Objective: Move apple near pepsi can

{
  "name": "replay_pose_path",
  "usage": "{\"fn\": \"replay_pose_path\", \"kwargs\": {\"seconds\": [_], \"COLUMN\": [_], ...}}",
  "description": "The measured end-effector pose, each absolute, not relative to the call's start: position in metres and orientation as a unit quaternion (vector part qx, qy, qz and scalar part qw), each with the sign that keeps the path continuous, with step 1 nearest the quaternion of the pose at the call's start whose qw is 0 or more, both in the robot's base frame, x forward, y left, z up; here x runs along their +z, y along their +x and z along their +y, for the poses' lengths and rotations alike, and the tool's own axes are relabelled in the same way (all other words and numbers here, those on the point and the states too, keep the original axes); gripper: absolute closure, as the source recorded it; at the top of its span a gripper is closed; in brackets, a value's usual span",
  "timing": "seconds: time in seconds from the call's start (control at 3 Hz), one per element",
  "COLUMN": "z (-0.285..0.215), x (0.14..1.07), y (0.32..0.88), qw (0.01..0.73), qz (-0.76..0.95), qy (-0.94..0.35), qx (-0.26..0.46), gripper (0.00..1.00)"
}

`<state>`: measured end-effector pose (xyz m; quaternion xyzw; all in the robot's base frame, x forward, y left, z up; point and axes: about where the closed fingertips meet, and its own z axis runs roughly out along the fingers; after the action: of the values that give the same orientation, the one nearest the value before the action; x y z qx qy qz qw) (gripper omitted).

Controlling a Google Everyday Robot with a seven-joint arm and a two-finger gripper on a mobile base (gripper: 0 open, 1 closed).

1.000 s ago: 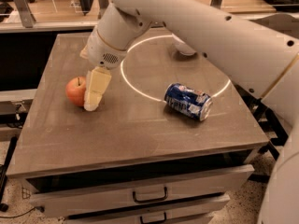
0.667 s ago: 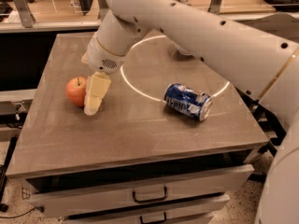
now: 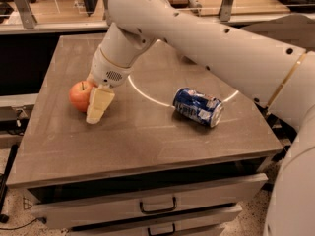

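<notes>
Grasping step: the claw sits against the apple, left of frame on the worktop; whether it grips, I cannot tell. Next: carry the apple right, beside the pepsi can.

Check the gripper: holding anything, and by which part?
Cannot be told. The gripper sits against the apple, on the side facing the pepsi can; a hold isn't visible.
</notes>
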<state>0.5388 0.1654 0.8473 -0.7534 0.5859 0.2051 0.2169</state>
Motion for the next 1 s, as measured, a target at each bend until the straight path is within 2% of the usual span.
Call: {"fn": "replay_pose_path", "kwargs": {"seconds": [0.33,0.67,1.0], "z": [0.16,0.152,0.127], "x": [0.848,0.854,0.883], "y": [0.539,0.541,0.553], "qw": [0.215,0.218,0.234], "qz": [0.59,0.595,0.599], "qy": [-0.751,-0.749,-0.753], "qx": [0.202,0.193,0.137], "gripper": [0.57,0.79,1.0]}}
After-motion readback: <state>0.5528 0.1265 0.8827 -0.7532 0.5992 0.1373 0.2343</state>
